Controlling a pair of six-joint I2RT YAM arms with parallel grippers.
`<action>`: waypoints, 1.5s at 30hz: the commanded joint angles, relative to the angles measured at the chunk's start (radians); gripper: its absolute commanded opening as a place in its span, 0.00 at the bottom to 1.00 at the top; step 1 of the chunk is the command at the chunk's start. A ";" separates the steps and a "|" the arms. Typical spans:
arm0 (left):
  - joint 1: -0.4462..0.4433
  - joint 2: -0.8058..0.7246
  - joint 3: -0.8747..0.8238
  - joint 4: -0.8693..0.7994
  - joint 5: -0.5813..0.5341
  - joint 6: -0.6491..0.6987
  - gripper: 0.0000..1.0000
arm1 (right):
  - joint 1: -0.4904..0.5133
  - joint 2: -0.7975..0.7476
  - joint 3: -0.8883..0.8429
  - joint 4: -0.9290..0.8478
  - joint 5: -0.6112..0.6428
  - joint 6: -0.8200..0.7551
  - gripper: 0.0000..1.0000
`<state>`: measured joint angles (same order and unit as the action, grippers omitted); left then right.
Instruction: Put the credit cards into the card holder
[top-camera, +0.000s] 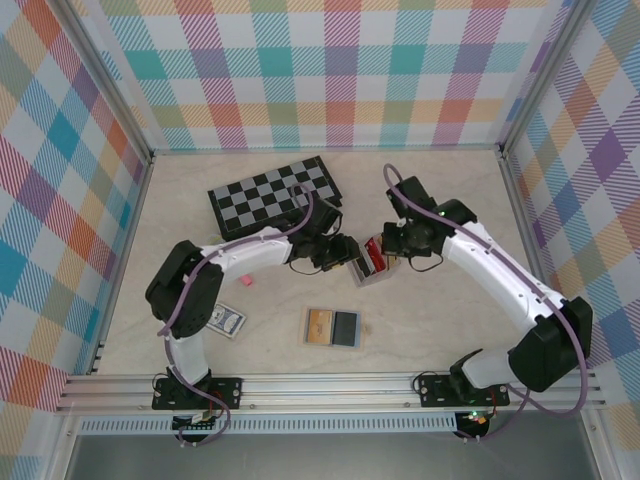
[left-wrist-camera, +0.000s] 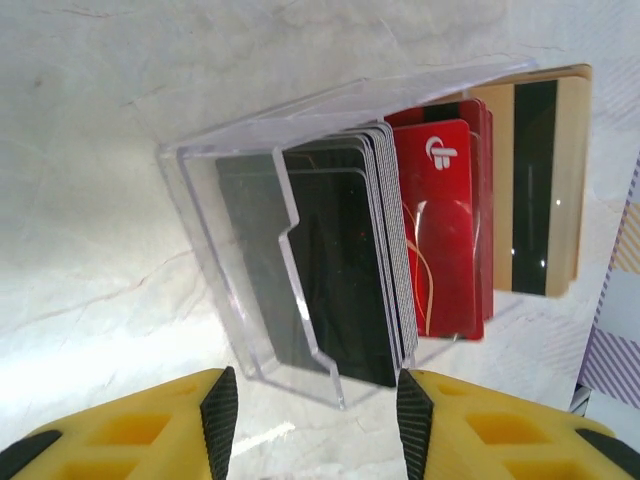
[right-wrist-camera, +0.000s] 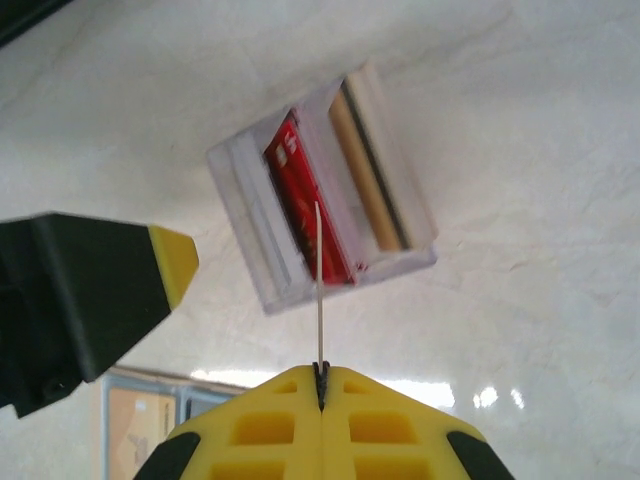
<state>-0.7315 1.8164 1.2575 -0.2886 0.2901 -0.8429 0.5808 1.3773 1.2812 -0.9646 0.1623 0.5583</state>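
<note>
The clear card holder (top-camera: 368, 268) stands mid-table between both grippers. In the left wrist view the card holder (left-wrist-camera: 215, 190) holds black cards (left-wrist-camera: 345, 270), red cards (left-wrist-camera: 445, 220) and a gold card (left-wrist-camera: 535, 180) upright. My left gripper (left-wrist-camera: 317, 420) is open just in front of the holder's near end, touching nothing. My right gripper (right-wrist-camera: 321, 378) is shut on a thin card (right-wrist-camera: 319, 290), seen edge-on so its colour is hidden. That card's tip hangs over the red cards (right-wrist-camera: 300, 200) in the holder (right-wrist-camera: 245, 215).
A folded chessboard (top-camera: 275, 195) lies behind the left arm. A tray holding a tan pack and a dark pack lies nearer the front. A blue-patterned playing-card pack (top-camera: 228, 321) and a small pink piece (top-camera: 243, 281) lie left. The left finger (right-wrist-camera: 170, 265) is close beside the holder.
</note>
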 joint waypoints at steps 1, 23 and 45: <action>0.008 -0.110 -0.079 -0.057 -0.058 0.018 0.48 | 0.085 -0.040 -0.046 -0.060 0.050 0.170 0.00; -0.004 -0.457 -0.580 -0.040 -0.031 -0.026 0.49 | 0.407 -0.047 -0.403 0.236 0.014 0.490 0.00; -0.072 -0.379 -0.613 -0.012 -0.031 -0.025 0.46 | 0.409 -0.093 -0.474 0.304 0.031 0.527 0.00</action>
<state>-0.7902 1.4303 0.6571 -0.3077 0.2527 -0.8669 0.9829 1.3010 0.7979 -0.6460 0.1757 1.0702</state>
